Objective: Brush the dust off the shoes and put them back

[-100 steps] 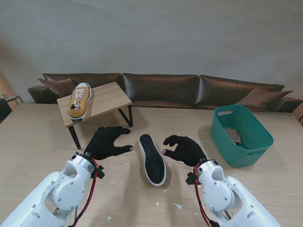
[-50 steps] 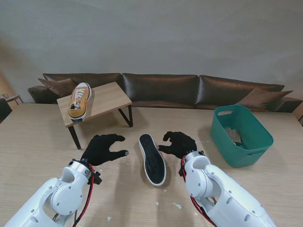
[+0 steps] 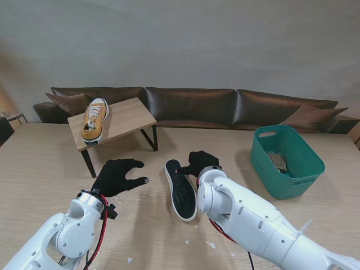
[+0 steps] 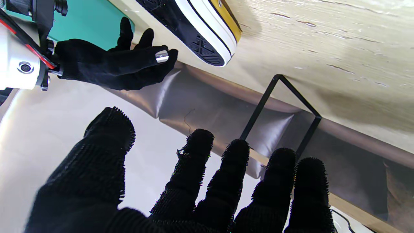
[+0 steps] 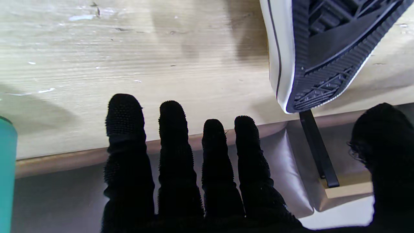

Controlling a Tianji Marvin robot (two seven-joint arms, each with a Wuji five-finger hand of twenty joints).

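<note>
No readable brand or writing anywhere. Nearest to me, the left hand (image 3: 116, 176) hangs over the table (image 3: 34, 169), fingers spread, holding nothing. Between both hands the overturned shoe (image 3: 180, 190) lies sole up, black tread, white rim. The right hand (image 3: 198, 162) sits just beside its far end, fingers apart and empty; the wrist view shows the sole just off the thumb, not gripped. Farther right, the green basket (image 3: 292, 169). Farther left, the yellow shoe (image 3: 94, 120) rests upright on the small wooden stand (image 3: 126, 119).
</note>
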